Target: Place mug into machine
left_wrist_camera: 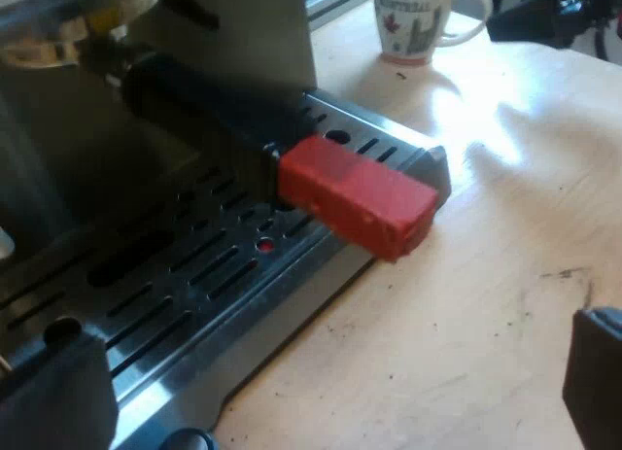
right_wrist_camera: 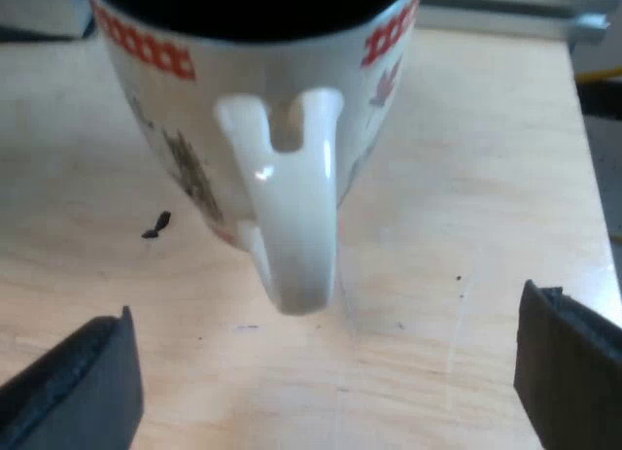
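Pale wooden tabletop (right_wrist_camera: pixel 466 178) carries a white ceramic mug with red trim (right_wrist_camera: pixel 272 149), its handle facing my released right pincer (right_wrist_camera: pixel 326 372); left pincer (left_wrist_camera: pixel 326 382), also released, hovers by the red-ended dark handle (left_wrist_camera: pixel 355 192)

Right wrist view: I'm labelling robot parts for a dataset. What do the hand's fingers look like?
The right hand has two matte black fingers, thick and blocky. One tip looks rounded, the other squarer with a small step. No markings show.
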`<state>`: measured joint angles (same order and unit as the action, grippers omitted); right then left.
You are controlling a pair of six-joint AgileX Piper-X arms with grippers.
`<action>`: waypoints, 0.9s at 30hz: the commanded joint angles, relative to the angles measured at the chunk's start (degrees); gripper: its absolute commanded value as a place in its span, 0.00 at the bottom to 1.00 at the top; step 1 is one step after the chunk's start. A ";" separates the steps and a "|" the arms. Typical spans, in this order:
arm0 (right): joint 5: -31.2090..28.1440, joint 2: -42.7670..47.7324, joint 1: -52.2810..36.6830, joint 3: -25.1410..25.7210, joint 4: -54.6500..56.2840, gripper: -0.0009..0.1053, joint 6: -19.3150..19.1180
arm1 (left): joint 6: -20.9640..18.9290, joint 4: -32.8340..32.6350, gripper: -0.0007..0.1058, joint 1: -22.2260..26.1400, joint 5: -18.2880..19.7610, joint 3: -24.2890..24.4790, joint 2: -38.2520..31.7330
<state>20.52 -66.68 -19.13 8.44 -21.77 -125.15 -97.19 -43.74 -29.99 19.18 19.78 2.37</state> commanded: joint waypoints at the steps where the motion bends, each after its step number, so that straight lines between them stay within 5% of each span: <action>1: 2.69 -3.07 0.05 1.37 -3.60 0.77 -1.05 | -0.65 1.90 0.90 -0.28 -0.52 -0.61 0.06; 18: 5.70 -9.79 0.05 4.49 -9.29 0.65 -1.05 | -0.27 2.17 0.90 -0.28 -0.97 -0.59 10.71; 27: 8.95 -11.83 0.05 6.01 -9.29 0.65 -1.05 | -0.27 2.56 0.90 -0.28 2.87 -0.59 10.83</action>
<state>28.16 -78.54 -19.13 13.97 -30.28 -125.15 -97.07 -41.85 -29.99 21.34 19.00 13.45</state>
